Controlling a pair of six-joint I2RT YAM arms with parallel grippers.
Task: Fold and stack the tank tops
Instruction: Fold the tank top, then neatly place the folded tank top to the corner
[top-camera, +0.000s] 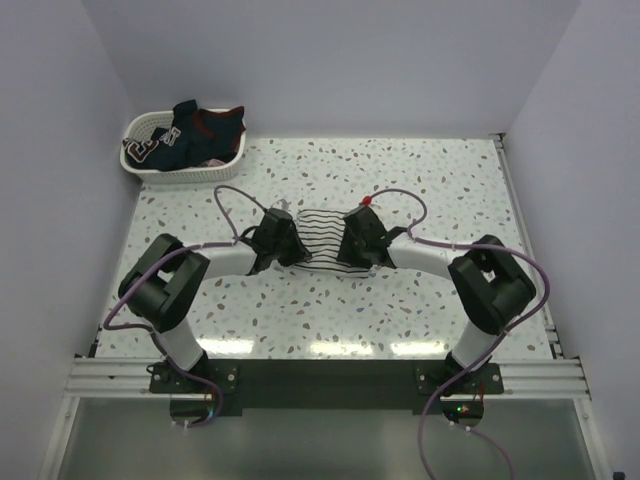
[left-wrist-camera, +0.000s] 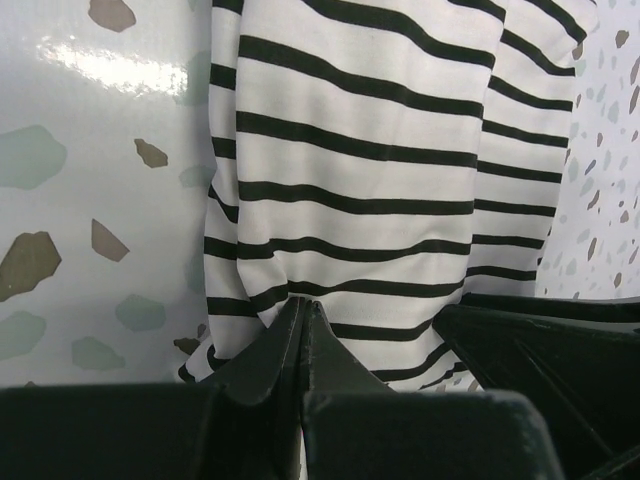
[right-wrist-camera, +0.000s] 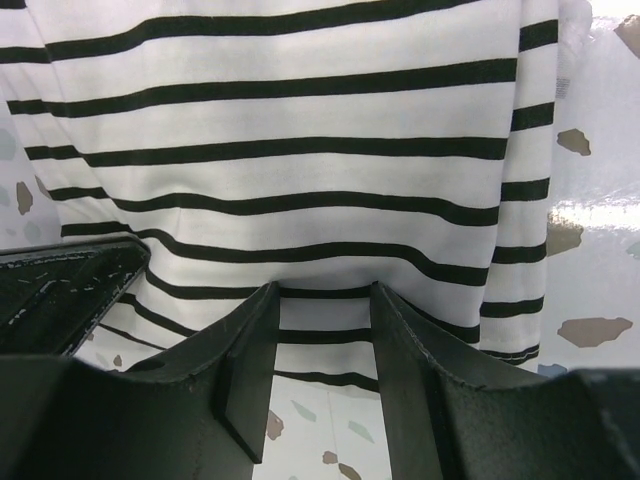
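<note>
With the left pincer (left-wrist-camera: 305, 312) clamped on the striped tank top (left-wrist-camera: 360, 170), the right pincer (right-wrist-camera: 325, 300), apart astride its edge, should let go before the left opens too.

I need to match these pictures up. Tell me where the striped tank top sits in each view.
Top external: striped tank top mid-table, between the two wrists.
Left wrist: centre to upper right, left gripper pinching its near edge.
Right wrist: upper frame, above the open right gripper.
Shared landmark: the speckled table.
</note>
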